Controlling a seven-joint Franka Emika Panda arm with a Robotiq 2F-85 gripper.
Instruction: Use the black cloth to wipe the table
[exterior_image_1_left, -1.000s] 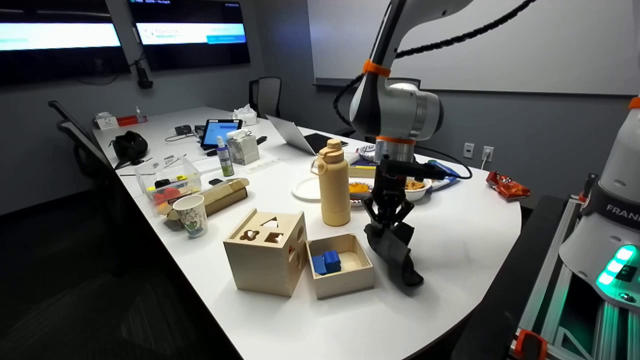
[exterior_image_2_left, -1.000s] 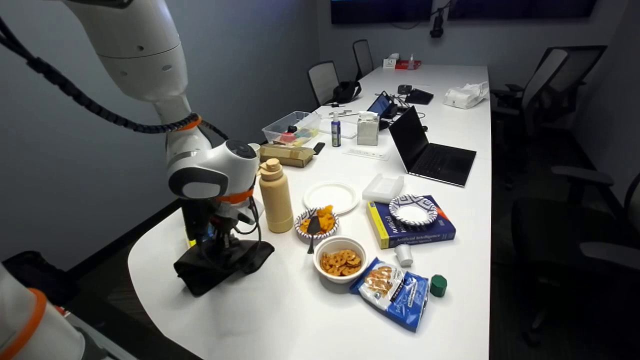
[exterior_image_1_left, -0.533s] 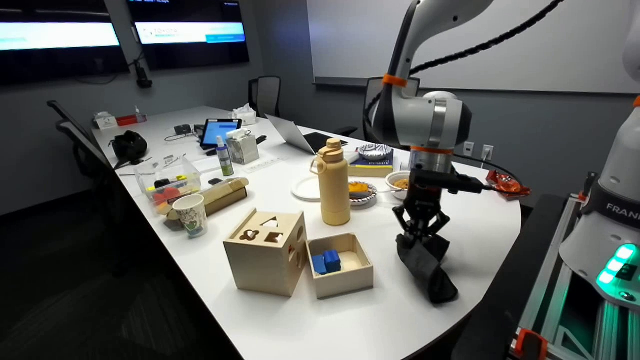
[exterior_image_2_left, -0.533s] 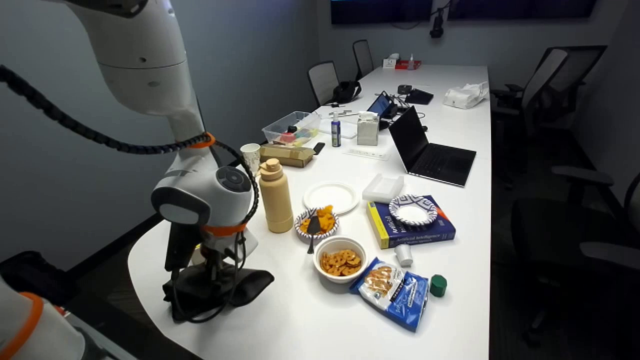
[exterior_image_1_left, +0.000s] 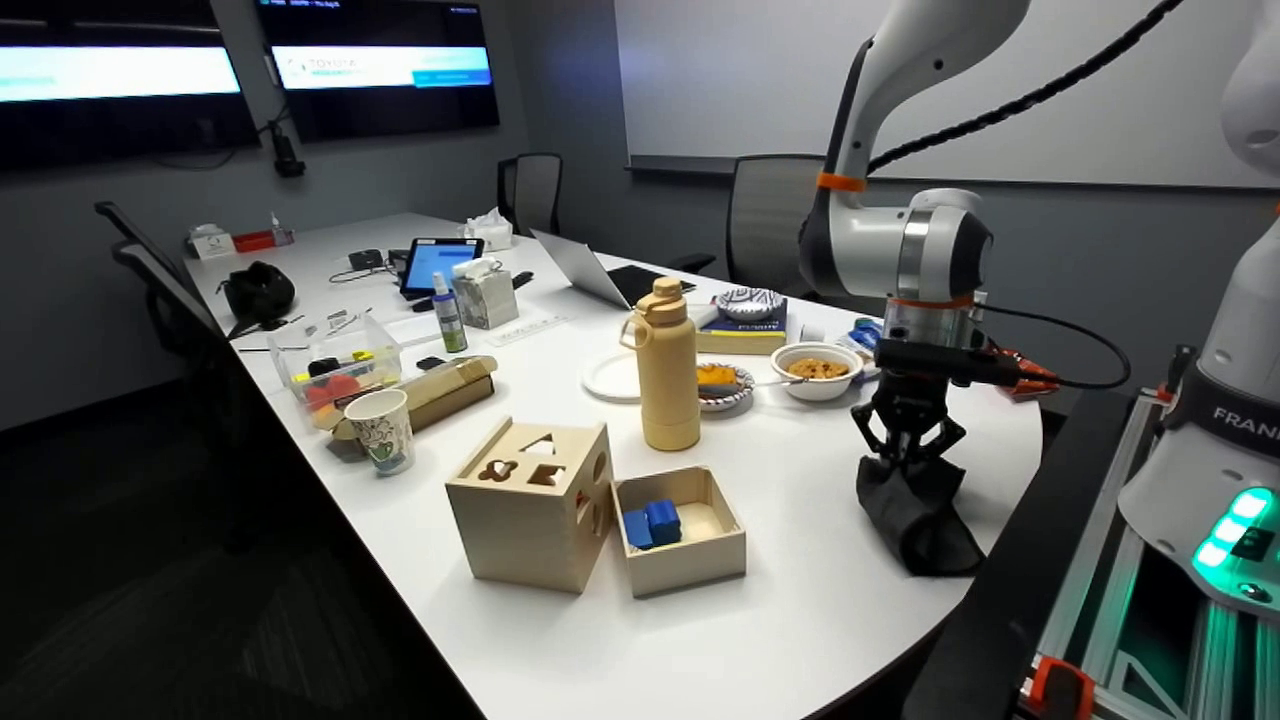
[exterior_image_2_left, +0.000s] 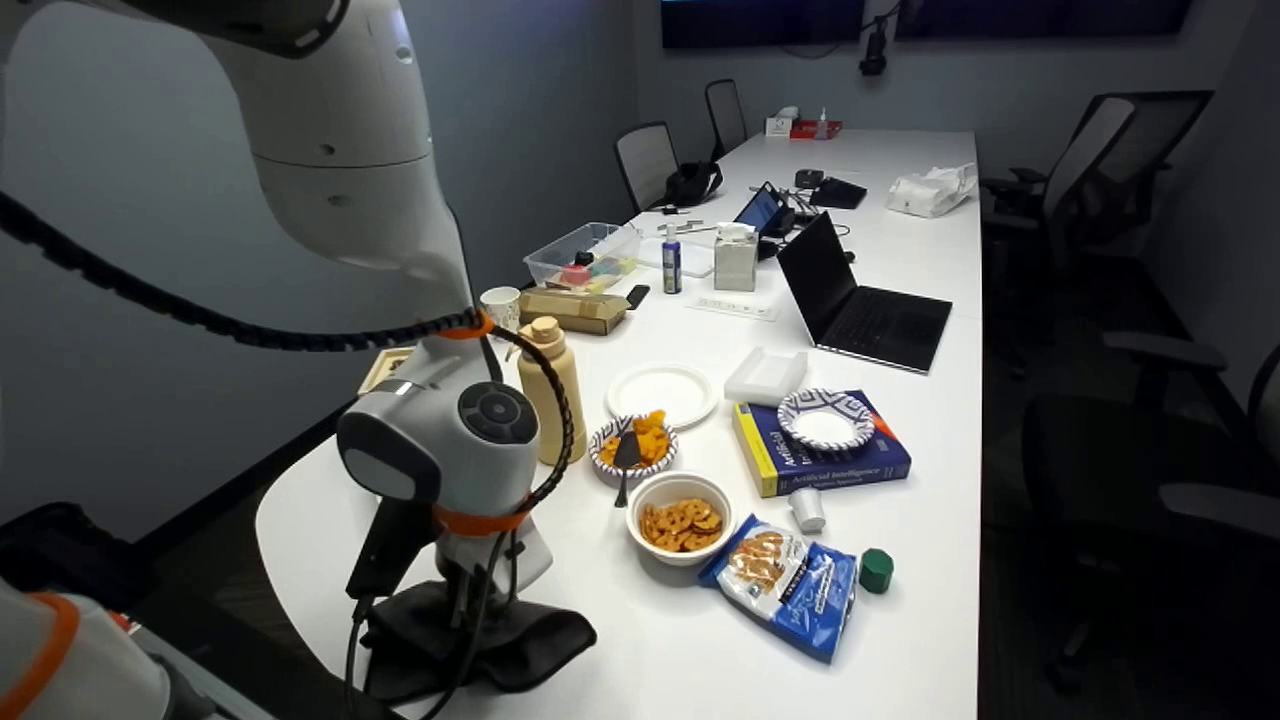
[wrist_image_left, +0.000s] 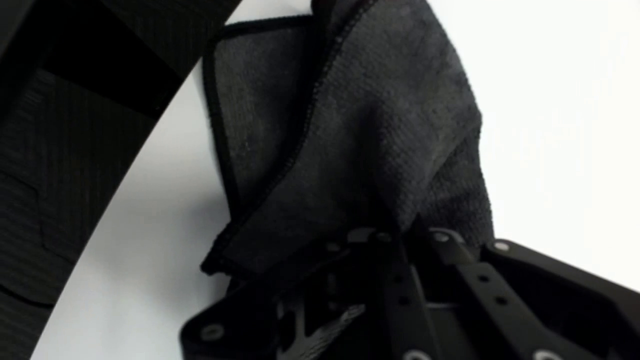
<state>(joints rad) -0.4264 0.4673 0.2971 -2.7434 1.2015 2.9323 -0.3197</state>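
Black jointed gripper clamps black fabric cloth near edge of white rounded table. Likely light, floppy; best pinched mid-bunch.

I count one gripper, one black cloth and one table. There's one wooden shape box, one open wooden tray and, as far as I can see, two blue blocks. One tan bottle and one spray bottle make two. Two patterned bowls and one plain white bowl make three. I see one plate, one paper cup, one book, one laptop, one tablet, one blue snack bag, two wall screens and at least four chairs.
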